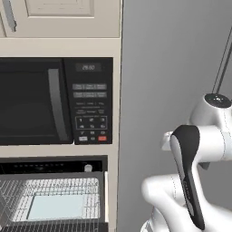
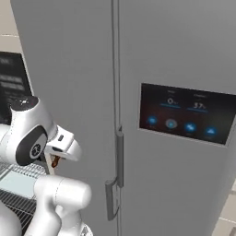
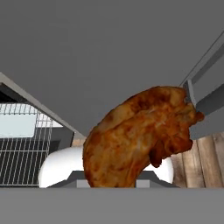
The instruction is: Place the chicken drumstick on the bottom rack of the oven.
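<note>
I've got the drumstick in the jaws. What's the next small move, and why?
Probably swing the hand left toward the open oven. The chicken drumstick sits gripped in front of the grey fridge, while the wire racks and the pale tray lie off to the left, not yet under the load.

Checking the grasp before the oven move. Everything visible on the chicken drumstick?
The chicken drumstick looks roasted: golden-brown, mottled, crisp-looking skin with darker patches. In the hand view it sits large and close, rising from the bottom edge where the fingers would be, its lumpy end up and to the right against the grey fridge front. The shut gripper holds it, though the contact itself is hidden. It is in the air, beside the oven opening, not yet on any rack. In the right base view a small brown bit shows below the wrist.
</note>
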Controlling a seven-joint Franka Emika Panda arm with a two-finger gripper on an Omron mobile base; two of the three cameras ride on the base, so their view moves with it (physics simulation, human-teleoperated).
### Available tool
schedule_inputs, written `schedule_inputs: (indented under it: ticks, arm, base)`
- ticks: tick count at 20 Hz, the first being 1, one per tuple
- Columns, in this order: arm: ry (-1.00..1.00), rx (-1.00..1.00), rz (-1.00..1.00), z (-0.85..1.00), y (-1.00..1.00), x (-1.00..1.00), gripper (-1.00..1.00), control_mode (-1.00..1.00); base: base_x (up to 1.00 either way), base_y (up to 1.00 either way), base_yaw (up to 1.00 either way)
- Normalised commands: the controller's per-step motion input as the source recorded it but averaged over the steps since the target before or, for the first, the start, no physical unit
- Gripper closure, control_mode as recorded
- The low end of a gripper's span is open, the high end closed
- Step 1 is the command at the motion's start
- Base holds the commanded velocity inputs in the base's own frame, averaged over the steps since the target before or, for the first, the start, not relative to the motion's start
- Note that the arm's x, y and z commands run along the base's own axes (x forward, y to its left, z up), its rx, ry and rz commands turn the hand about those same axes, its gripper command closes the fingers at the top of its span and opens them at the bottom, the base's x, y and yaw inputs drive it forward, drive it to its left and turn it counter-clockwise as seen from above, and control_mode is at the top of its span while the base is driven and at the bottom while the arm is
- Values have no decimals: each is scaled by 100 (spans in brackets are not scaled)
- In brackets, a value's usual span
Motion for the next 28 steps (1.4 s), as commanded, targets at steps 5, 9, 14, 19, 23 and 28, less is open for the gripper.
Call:
schedule_inputs:
  ticks: [5,9,14,19,23,28]
  arm:
    - [0,0,0,0,0,0,100,100]
    - [0,0,0,0,0,0,100,100]
    - [0,0,0,0,0,0,100,-100]
    - [-8,-4,-4,-8,69,-17,100,-100]
    - [-22,-7,-13,-30,100,-21,100,-100]
    - [-16,-3,-17,-75,100,0,100,-100]
  base:
    - [9,83,-2]
    - [16,37,0]
    - [2,0,0]
    - [0,0,0]
    - [0,0,0]
    - [0,0,0]
